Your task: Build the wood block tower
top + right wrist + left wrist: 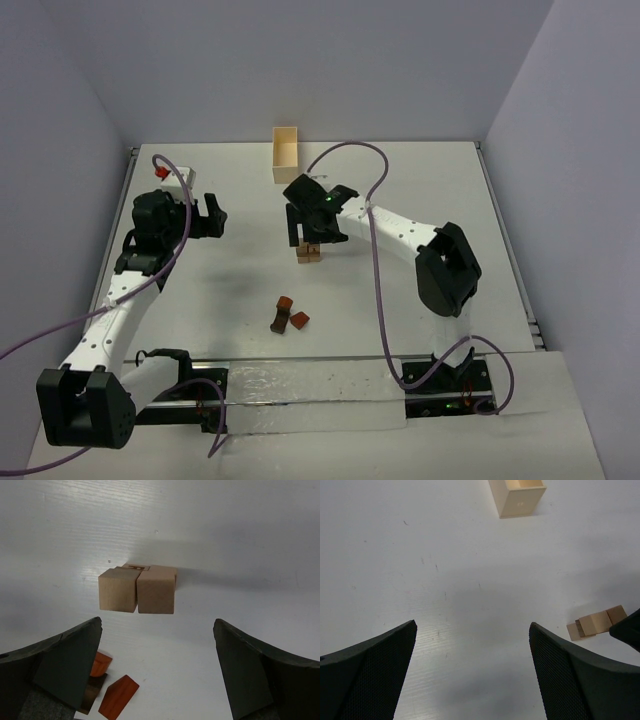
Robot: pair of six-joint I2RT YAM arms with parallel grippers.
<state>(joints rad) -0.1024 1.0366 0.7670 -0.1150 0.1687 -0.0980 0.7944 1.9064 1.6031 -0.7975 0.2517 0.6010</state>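
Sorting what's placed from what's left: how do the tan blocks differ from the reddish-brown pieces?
The tan blocks are cube-shaped; the reddish-brown pieces look wedge-like. The tan blocks sit pressed together in a cluster; the reddish-brown pieces lie loose, apart from that cluster. Both are small wooden parts on the table, neither gripped.

Wht table [230, 295] w/ pale-grey walls [300, 60]
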